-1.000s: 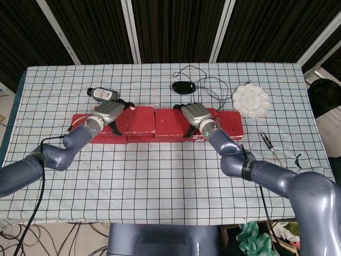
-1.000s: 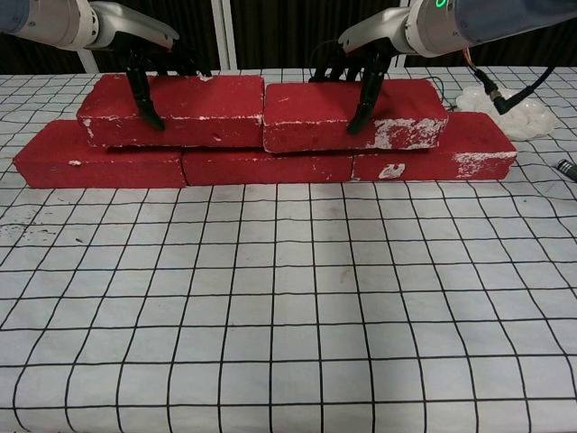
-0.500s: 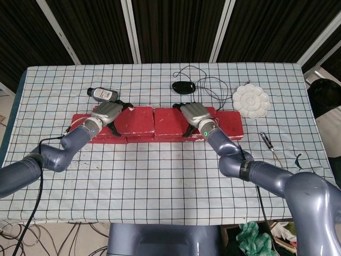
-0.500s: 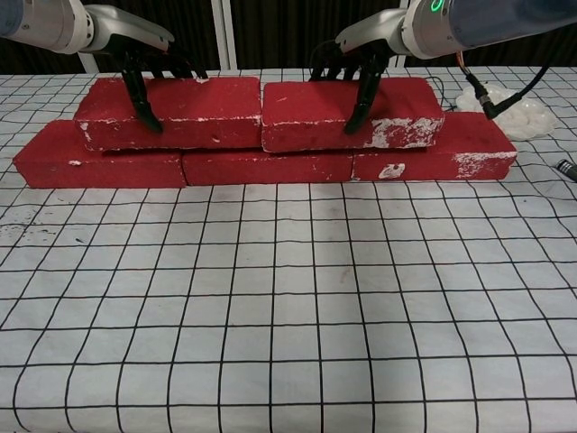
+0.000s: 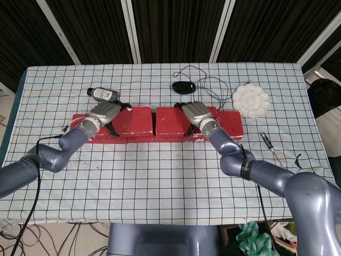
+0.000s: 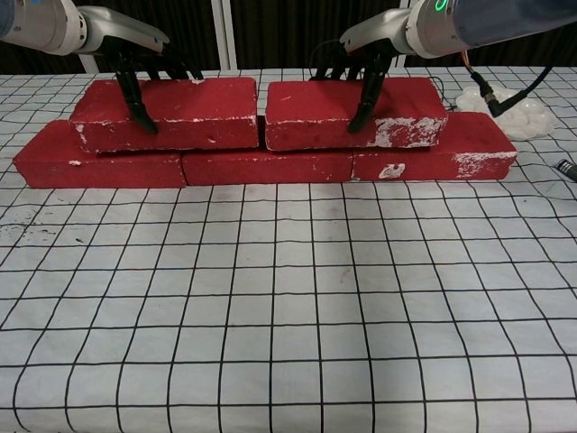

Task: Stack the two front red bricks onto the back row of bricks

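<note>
Two red bricks lie on top of a back row of three red bricks (image 6: 266,167). My left hand (image 6: 135,59) grips the upper left brick (image 6: 180,113), thumb down its front face and fingers over the back edge. My right hand (image 6: 365,63) grips the upper right brick (image 6: 397,113) the same way. A narrow gap separates the two upper bricks. In the head view the left hand (image 5: 105,112) covers the left end of the upper left brick (image 5: 136,120), and the right hand (image 5: 196,113) lies over the upper right brick (image 5: 169,120).
Behind the bricks lie a small bottle (image 5: 102,94), a black device with a cable (image 5: 184,86) and a white palette (image 5: 250,101). A pen (image 5: 266,141) lies at the right. The checked cloth (image 6: 288,298) covers the table in front.
The upper left brick has shifted slightly left and the upper right brick slightly right, opening a small gap between them. Both hands keep their hold.
</note>
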Robot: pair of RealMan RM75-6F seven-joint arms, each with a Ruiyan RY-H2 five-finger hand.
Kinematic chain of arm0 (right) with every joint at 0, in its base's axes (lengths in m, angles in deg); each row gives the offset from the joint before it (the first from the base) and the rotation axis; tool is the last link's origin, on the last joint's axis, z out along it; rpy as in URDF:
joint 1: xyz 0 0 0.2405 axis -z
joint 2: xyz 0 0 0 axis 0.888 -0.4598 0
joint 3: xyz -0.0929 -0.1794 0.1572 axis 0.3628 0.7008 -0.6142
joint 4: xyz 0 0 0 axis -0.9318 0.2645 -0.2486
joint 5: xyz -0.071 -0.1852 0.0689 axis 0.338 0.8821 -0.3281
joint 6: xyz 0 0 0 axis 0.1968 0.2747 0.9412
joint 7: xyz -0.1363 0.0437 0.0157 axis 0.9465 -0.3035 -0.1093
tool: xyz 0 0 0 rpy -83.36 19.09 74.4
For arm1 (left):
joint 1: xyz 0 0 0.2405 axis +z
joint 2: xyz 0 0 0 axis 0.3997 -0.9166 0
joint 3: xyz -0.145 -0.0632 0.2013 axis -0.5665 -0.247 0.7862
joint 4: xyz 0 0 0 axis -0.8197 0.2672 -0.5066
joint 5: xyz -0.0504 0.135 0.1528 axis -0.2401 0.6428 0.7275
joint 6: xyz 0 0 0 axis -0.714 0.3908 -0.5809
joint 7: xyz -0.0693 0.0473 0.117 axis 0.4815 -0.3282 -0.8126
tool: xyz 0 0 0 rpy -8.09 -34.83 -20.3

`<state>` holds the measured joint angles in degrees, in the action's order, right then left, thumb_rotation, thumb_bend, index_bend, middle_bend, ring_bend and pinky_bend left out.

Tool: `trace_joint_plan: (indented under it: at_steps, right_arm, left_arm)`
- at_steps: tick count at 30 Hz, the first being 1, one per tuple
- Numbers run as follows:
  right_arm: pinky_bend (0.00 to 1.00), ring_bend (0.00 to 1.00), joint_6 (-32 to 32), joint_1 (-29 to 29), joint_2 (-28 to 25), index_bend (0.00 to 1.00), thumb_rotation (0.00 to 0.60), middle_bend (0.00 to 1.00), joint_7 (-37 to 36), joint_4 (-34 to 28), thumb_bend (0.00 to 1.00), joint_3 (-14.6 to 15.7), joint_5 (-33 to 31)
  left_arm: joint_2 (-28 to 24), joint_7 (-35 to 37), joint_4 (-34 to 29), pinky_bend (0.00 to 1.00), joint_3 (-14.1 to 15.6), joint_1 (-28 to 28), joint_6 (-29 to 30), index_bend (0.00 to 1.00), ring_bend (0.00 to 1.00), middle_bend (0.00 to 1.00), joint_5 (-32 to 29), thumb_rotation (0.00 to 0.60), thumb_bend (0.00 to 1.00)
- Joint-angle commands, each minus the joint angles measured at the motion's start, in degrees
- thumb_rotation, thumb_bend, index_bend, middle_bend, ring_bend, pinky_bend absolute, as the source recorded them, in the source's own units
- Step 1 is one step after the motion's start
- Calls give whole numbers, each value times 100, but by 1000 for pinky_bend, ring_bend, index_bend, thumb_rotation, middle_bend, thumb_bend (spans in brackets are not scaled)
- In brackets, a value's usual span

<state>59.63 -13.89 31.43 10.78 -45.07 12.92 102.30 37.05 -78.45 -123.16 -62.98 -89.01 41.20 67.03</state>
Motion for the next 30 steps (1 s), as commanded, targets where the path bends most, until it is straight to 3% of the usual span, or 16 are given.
trace_joint_plan:
  at_steps: [1,30]
  right_arm:
    - [210,212,11,2,9,128,600,211,-15,16,179,-5,21]
    - [210,211,98,86,51,128,600,211,-208,137,179,-40,216]
  left_arm:
    - [-7,28,3,118,-17,5,-4,205,30,190,29,600,123]
    - [157,396,169,118,-157,78,-93,192,29,187,625,600,74]
